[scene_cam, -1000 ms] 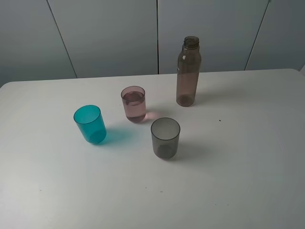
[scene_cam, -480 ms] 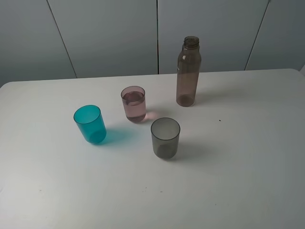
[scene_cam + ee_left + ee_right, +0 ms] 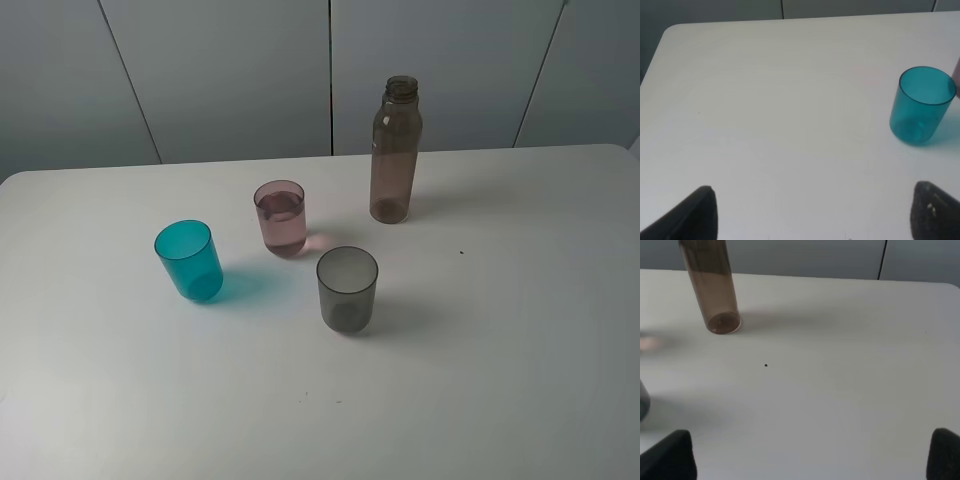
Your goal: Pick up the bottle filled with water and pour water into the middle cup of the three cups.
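A white table [image 3: 520, 380] holds four things, and all of them stand upright.

Farthest to the left is the teal cup [image 3: 188, 261]. It sits left of the middle of the table, well in from the left edge. The left wrist view shows it too, and it looks empty.

Next comes the pink cup [image 3: 280, 217], the middle one of the three cups. It stands a little nearer the back edge than the teal cup. There is water in it, filling most of it, and a pink glow lies on the table just beside it.

Then comes the grey cup [image 3: 347, 289]. It is nearer the front edge than the other two and near the pink cup, but not touching it. It looks empty.

Farthest right of the four is the bottle [image 3: 394, 150]. It is tall, brownish, and has no cap on. It stands close to the back edge, apart from all the cups.

The left gripper [image 3: 812, 212] hangs over the bare table with its two dark fingers [image 3: 695, 215] spread wide. It holds nothing.

The right gripper [image 3: 812, 455] is also spread wide and holds nothing. The bottle is well away from it, and a tiny dark speck [image 3: 765, 365] lies on the table between them.
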You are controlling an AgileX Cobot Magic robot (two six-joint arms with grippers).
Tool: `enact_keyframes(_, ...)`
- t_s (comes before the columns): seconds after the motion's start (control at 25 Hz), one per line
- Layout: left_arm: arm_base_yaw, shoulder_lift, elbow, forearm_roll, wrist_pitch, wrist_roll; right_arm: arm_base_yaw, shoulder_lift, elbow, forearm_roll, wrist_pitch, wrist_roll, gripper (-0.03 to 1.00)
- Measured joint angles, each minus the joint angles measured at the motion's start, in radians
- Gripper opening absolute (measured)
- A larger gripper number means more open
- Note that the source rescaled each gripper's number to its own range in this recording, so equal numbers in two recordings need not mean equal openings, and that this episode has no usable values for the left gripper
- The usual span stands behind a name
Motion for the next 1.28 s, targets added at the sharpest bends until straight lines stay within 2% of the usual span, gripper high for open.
enact_keyframes(0.52, 0.0, 0.0, 0.0, 0.0, 0.0, 0.0, 0.0, 0.0, 0.0, 0.029, 0.0, -0.08, 1.0)
enact_keyframes(1.28, 0.0, 0.0, 0.0, 0.0, 0.0, 0.0, 0.0, 0.0, 0.0, 0.001, 0.0, -0.027, 1.0)
